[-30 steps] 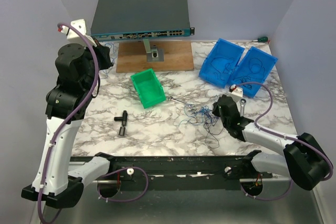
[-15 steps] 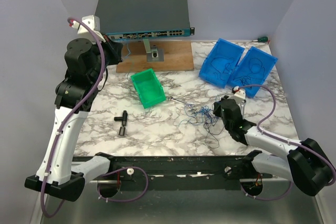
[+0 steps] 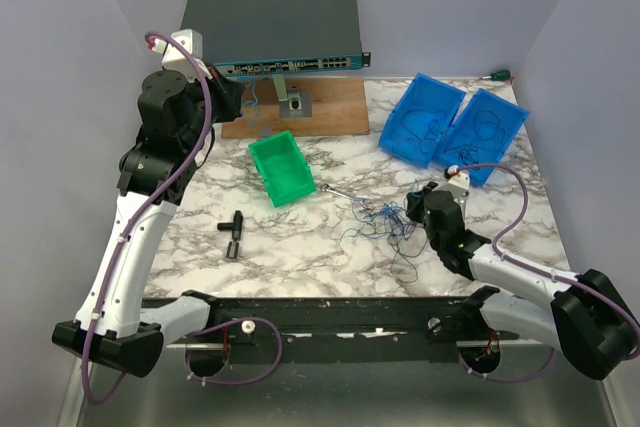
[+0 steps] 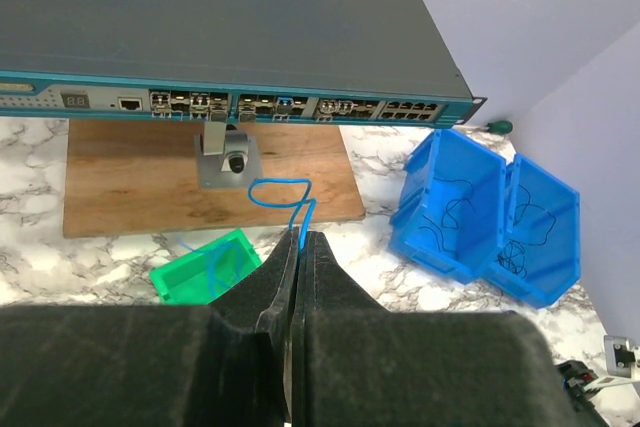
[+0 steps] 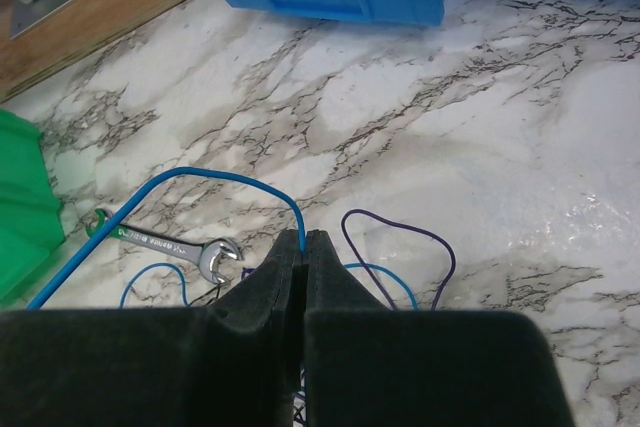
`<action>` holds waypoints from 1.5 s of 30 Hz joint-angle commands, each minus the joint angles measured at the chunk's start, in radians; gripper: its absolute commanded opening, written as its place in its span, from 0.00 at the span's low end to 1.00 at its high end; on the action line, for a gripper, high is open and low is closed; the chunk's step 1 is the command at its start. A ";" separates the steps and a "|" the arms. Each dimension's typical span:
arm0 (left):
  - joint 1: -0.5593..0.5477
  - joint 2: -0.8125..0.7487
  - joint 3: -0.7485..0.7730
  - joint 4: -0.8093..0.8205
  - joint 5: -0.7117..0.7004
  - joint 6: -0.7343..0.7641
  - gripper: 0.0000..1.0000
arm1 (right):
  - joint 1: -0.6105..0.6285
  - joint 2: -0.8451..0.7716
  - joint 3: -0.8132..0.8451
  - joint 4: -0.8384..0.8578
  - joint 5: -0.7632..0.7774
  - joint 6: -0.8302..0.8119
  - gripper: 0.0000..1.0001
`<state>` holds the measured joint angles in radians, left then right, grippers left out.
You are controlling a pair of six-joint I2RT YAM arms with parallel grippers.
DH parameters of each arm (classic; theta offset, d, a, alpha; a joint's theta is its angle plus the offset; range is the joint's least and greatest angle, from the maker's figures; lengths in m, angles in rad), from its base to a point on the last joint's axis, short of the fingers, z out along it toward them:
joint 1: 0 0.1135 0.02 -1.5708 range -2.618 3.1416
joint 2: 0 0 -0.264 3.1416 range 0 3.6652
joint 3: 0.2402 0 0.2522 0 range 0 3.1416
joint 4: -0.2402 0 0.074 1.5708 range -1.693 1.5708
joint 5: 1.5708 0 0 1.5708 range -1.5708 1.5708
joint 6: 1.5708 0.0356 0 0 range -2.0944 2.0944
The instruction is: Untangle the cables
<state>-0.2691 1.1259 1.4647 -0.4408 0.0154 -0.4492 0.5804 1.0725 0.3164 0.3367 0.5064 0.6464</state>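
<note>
The cables (image 3: 383,224) lie as a loose tangle of thin blue and dark wires on the marble right of centre. My right gripper (image 3: 412,209) sits low at the tangle's right edge. In the right wrist view it (image 5: 303,237) is shut on a blue wire (image 5: 215,179) that arches away to the left, beside a purple loop (image 5: 400,239). My left gripper (image 3: 238,99) is raised at the back left, near the wooden board. The left wrist view shows it (image 4: 300,237) shut on another thin blue wire (image 4: 280,190), which curls just past the fingertips.
A green bin (image 3: 300,187) stands left of the tangle, with a silver wrench (image 3: 335,190) between them. Two blue bins (image 3: 425,117) holding wires lean at the back right. A network switch (image 3: 268,22) and wooden board (image 3: 330,107) fill the back. A black T-shaped part (image 3: 234,230) lies front left.
My left arm has swung right and toward the back with its blue wire, ending near the wooden board. The right gripper has shifted only slightly at the tangle.
</note>
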 commanded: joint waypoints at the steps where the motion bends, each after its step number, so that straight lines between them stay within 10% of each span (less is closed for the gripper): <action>1: 0.005 -0.003 -0.001 0.039 -0.006 0.001 0.00 | 0.000 0.000 -0.011 0.028 -0.005 -0.013 0.01; 15: 0.005 0.018 -0.254 0.186 0.059 -0.068 0.00 | 0.001 -0.013 -0.020 0.043 -0.027 -0.022 0.01; 45: 0.011 0.096 0.010 0.138 0.098 -0.065 0.00 | 0.000 -0.004 -0.017 0.045 -0.025 -0.028 0.01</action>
<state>-0.2657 1.1835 1.4906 -0.3164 0.1421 -0.5255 0.5804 1.0737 0.3080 0.3546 0.4835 0.6281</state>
